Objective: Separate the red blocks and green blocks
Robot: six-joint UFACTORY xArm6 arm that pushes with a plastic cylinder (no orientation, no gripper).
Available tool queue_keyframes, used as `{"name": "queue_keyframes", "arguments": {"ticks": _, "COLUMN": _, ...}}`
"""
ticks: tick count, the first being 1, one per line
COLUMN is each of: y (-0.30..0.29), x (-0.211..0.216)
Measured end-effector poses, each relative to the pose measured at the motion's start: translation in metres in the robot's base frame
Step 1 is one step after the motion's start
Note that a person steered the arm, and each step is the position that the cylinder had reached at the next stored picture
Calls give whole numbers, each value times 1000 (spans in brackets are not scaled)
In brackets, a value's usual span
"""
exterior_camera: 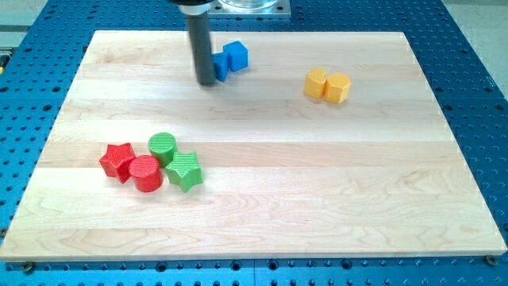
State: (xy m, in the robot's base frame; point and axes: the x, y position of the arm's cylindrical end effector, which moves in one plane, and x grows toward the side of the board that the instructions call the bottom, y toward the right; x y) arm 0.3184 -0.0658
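In the camera view, my tip (pixel 206 82) is near the top of the picture, a bit left of the middle. It is just a plain rod, so it has nothing to open or close and it holds nothing. It stands right against a blue block (pixel 221 66), with a second blue block (pixel 236 56) touching that one on the view's right.

The blocks I care about are far away from my tip, down in the lower left of the picture. So I think the next move has to go down and a little to the left. There sit a red star (pixel 118 160), a red round block (pixel 146 173), a green round block (pixel 163 147) and a green star (pixel 185 171). All four are bunched up close together. The reds are on the left side of the bunch and the greens on the right side.

Two yellow blocks (pixel 328 85) sit together in the upper right, well apart from the others. Everything lies on the wooden board (pixel 317 199).
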Motion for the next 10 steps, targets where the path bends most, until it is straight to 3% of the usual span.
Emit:
{"name": "queue_keyframes", "arguments": {"ticks": 1, "y": -60, "x": 52}}
{"name": "queue_keyframes", "arguments": {"ticks": 2, "y": -54, "x": 140}}
{"name": "queue_keyframes", "arguments": {"ticks": 4, "y": -185, "x": 183}}
{"name": "queue_keyframes", "arguments": {"ticks": 5, "y": -184, "x": 190}}
{"name": "queue_keyframes", "arguments": {"ticks": 6, "y": -206, "x": 273}}
{"name": "queue_keyframes", "arguments": {"ticks": 7, "y": -154, "x": 300}}
{"name": "queue_keyframes", "arguments": {"ticks": 8, "y": -106, "x": 299}}
{"name": "queue_keyframes", "arguments": {"ticks": 10, "y": -113, "x": 281}}
